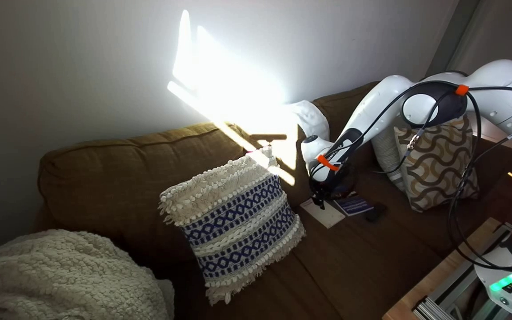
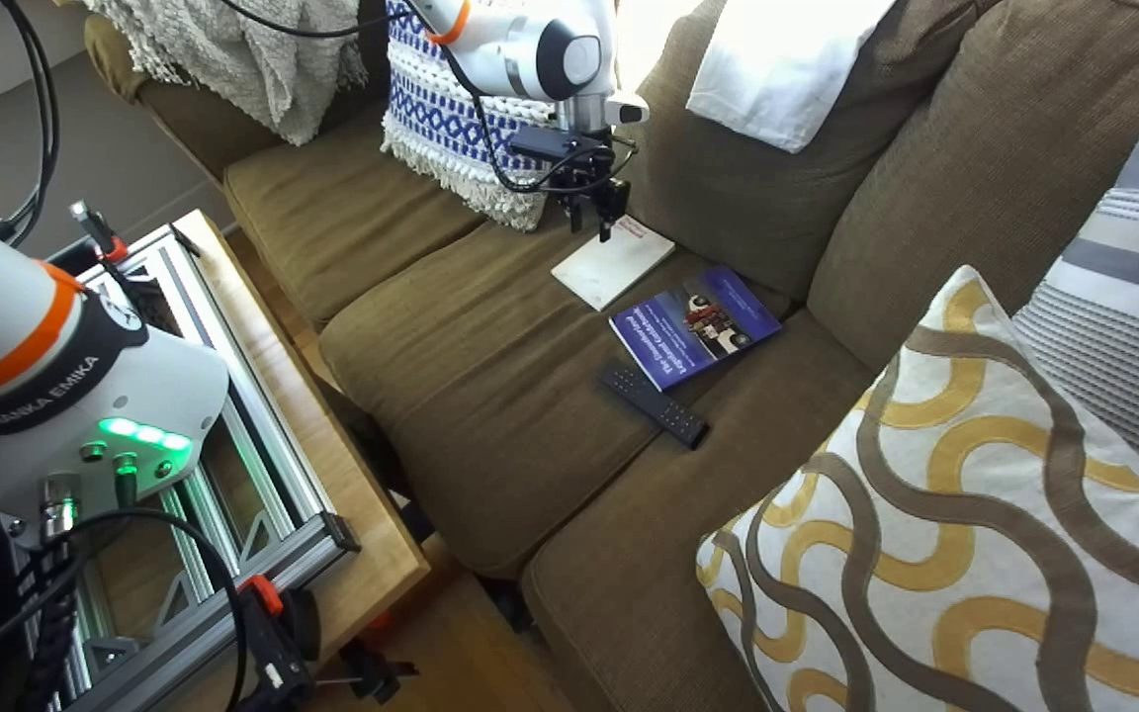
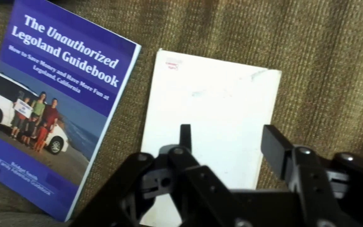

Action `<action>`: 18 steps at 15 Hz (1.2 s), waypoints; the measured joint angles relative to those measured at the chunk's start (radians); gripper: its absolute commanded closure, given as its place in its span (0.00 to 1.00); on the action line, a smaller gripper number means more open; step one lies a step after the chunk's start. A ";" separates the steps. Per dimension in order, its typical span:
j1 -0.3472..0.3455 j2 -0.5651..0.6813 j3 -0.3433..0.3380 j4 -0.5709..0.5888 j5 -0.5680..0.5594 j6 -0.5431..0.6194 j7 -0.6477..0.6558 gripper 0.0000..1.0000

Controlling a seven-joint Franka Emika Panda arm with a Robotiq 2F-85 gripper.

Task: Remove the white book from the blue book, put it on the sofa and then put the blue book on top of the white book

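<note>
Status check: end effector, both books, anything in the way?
End effector open, over white book. White book flat on sofa, blue book beside it, not yet stacked. Remote close by blue book, might crowd the grasp.

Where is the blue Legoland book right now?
In an exterior view, the blue book lies on the sofa, between the white book and the black remote; in the wrist view, it's at the left.

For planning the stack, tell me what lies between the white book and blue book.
Only bare sofa shows between the white book and the blue book in the wrist view; the claw partly hides the lower gap.
</note>
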 measured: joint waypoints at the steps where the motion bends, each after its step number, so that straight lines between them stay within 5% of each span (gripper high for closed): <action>1: -0.005 -0.008 -0.012 -0.009 0.000 0.005 0.000 0.00; 6: -0.101 -0.044 -0.028 -0.100 0.013 0.098 -0.043 0.00; 13: -0.374 -0.058 0.030 -0.265 0.116 0.368 -0.196 0.00; 18: -0.524 -0.060 0.081 -0.306 0.152 0.445 -0.266 0.00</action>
